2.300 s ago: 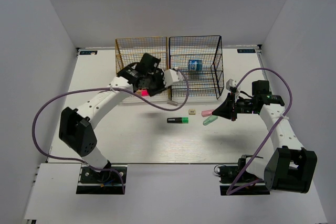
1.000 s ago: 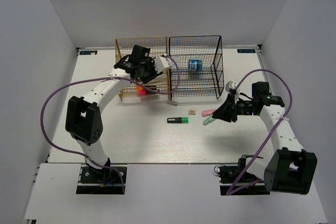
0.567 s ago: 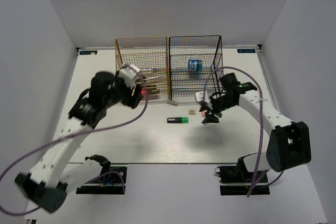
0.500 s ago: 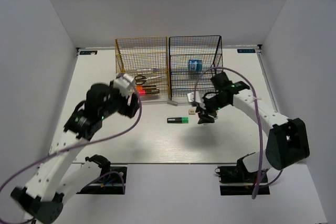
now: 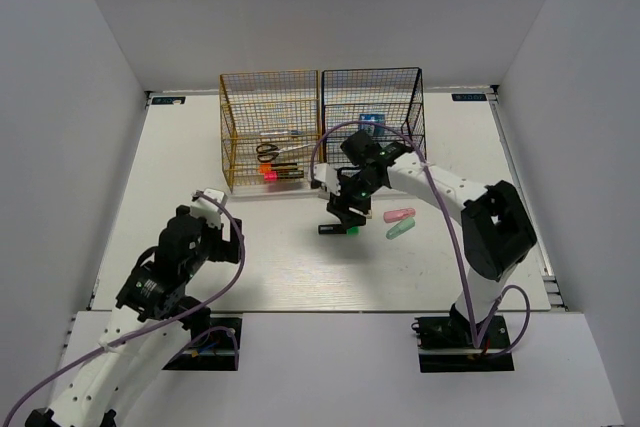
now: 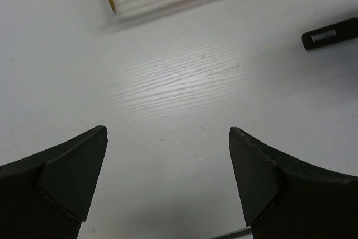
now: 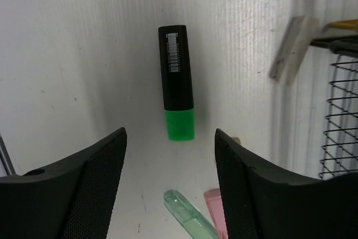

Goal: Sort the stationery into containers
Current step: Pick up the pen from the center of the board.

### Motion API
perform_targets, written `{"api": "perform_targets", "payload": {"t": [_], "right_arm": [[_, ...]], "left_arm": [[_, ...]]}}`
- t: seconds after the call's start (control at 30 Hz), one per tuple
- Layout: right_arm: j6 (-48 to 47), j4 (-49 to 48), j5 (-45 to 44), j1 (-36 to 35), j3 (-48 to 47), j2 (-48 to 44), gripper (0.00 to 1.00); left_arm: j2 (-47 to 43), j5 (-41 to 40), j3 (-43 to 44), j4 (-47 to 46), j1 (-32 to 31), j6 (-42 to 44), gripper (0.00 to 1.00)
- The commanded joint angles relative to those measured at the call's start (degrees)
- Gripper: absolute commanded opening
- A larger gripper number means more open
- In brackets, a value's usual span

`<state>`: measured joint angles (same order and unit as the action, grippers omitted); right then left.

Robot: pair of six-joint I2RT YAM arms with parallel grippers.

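The black marker with the green end (image 7: 176, 82) lies flat on the white table (image 5: 180, 167), just in front of the two racks, with its green cap turned toward the oblong pieces. The right gripper (image 7: 169, 132) hangs over that cap with its jaws spread wide. One finger is on each side with a clear gap to both, and it grips nothing. How high the fingertips sit above the marker is hard to judge from either view.

Near the cap lie the mint oblong piece (image 7: 187, 216) and the pink oblong piece (image 7: 215, 211), close side by side. A pale grey flat piece (image 7: 288, 46) rests near the foot of the black wire rack (image 5: 372, 71).

The yellow-orange wire rack (image 5: 270, 74) stands right beside it on the left. It holds the black-handled scissors (image 5: 268, 152) and, lower down, a marker with a red end (image 5: 272, 175). The blue round roll (image 5: 372, 120) sits in the black rack, half hidden by the right arm.

The left gripper (image 6: 166, 132) is well apart from all this, over bare table, with its jaws fully spread and empty.
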<state>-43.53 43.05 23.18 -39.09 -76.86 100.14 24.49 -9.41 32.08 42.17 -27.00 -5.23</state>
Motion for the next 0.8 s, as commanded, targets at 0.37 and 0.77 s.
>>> {"api": "perform_targets", "payload": {"t": [0.37,0.77], "right_arm": [[1.6,-10.3,-8.9,-3.4,6.7,4.0,0.77],[1.1,-12.7,-11.2,-4.2,6.8,8.4,0.77]], "left_arm": [[-3.0,0.3,-1.9,-1.7,0.1,-1.2,0.99],[-3.4,1.0,-2.2,-1.7,0.1,-0.9,0.99]]}}
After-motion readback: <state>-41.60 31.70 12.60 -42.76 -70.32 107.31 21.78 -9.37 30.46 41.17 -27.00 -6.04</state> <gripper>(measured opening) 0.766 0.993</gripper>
